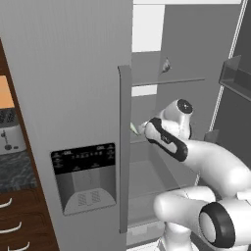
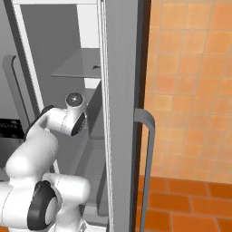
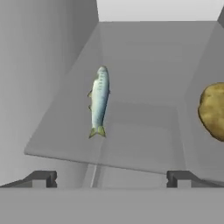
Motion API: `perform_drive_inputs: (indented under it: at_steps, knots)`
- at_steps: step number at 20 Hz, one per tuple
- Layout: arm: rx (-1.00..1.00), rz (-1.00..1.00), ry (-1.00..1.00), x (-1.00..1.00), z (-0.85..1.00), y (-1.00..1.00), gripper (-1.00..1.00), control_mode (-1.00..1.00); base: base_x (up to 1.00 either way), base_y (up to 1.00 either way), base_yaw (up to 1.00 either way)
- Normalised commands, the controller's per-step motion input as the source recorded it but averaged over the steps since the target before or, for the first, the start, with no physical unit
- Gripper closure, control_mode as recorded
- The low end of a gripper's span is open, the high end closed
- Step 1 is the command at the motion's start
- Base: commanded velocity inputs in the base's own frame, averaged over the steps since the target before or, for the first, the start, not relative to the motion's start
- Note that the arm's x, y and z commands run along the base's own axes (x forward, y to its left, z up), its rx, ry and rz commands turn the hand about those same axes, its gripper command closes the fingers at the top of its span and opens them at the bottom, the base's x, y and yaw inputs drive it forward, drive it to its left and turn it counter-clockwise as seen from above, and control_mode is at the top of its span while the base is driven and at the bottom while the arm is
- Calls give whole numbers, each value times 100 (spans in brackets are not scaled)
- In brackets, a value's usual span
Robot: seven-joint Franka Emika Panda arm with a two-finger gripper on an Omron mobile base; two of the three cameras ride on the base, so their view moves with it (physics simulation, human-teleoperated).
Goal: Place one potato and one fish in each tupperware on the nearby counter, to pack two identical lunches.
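In the hand view a slender silvery-green fish lies lengthwise on a grey fridge shelf, tail towards me. A yellow-olive potato sits on the same shelf to its right, cut off by the frame edge. My gripper is open, with its two dark fingertips set wide, short of the shelf's front edge and holding nothing. From the left base view my arm reaches into the open fridge, where a pale green tip of fish shows past the door edge. The tupperware is out of view.
The fridge's left door, with a dispenser panel, is closed beside my arm. The right door stands open. A small grey thing lies on the upper shelf. At far left are the black counter, a toaster and wood drawers.
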Motion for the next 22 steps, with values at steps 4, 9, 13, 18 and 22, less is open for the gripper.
perform_drive_inputs:
  at_steps: [4, 9, 13, 18, 22]
  knots:
    - [0, 0, 15, 66, -25, 17, -100, -100, 0, 0, 0]
    - [0, 0, 4, 61, -38, 0, -100, -100, 0, 0, 0]
    - [0, 0, 2, 50, -40, 0, -100, -100, 0, 0, 0]
    - [0, 0, 6, 47, -29, 14, -100, -100, 0, 0, 0]
    - [1, -1, 9, 39, -18, 15, -100, -100, 0, 0, 0]
